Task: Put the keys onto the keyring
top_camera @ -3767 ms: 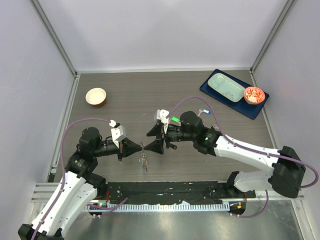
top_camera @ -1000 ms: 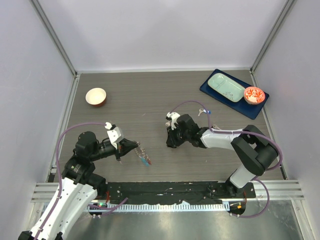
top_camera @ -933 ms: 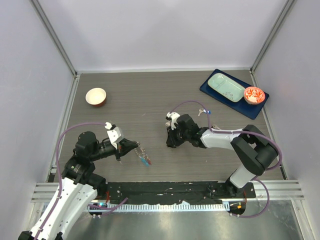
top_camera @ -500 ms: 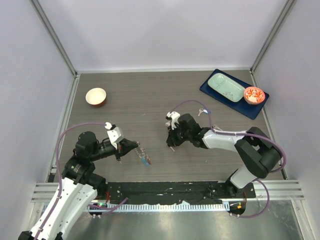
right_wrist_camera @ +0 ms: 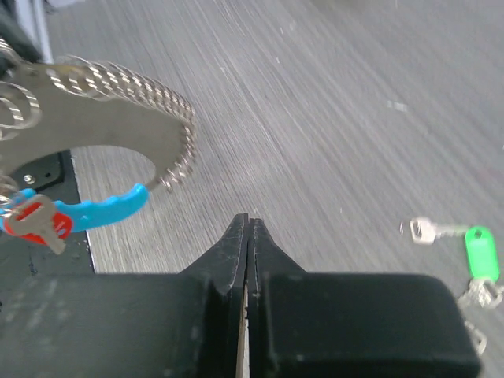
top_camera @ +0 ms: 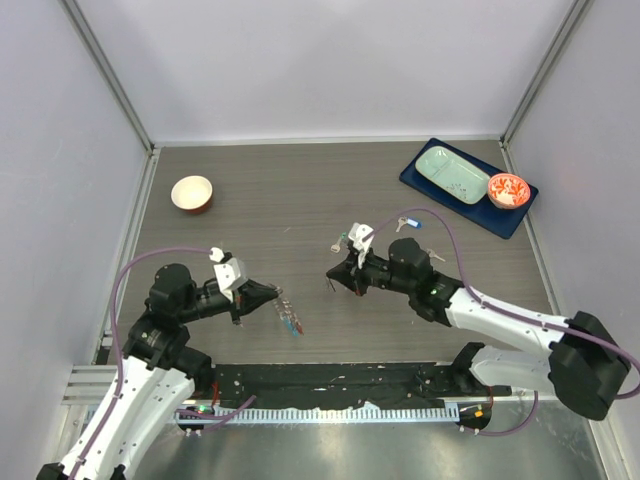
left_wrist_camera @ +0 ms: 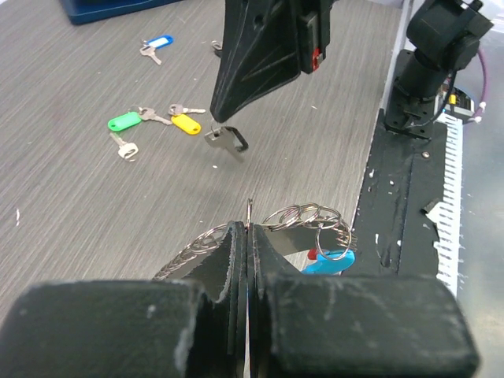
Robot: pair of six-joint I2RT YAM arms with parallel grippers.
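my left gripper [left_wrist_camera: 246, 232] is pinched tight on the grey metal chain keyring [left_wrist_camera: 303, 216] and holds it near the front edge of the dark wood-grain table [top_camera: 260, 200]. the ring's bright blue curved strap [right_wrist_camera: 110, 206] and small red tag [right_wrist_camera: 31, 216] hang from it. my right gripper [left_wrist_camera: 223, 116] is closed on a small silver key with a black head [left_wrist_camera: 227, 140]. that key dangles from the tips, facing the ring but apart from it. in the right wrist view it sits edge-on and i can barely make it out, so how squarely it is gripped is only my guess. the green-tagged key [left_wrist_camera: 126, 122], the yellow-tagged key [left_wrist_camera: 186, 124], a plain silver key [left_wrist_camera: 124, 147] and the blue-tagged key [left_wrist_camera: 157, 42] lie loose on the table beyond.

i judge this to be the threading step for the black-headed key. next i need to line its head hole up with an opening in the ring and slide it on, without letting the chain swing away.
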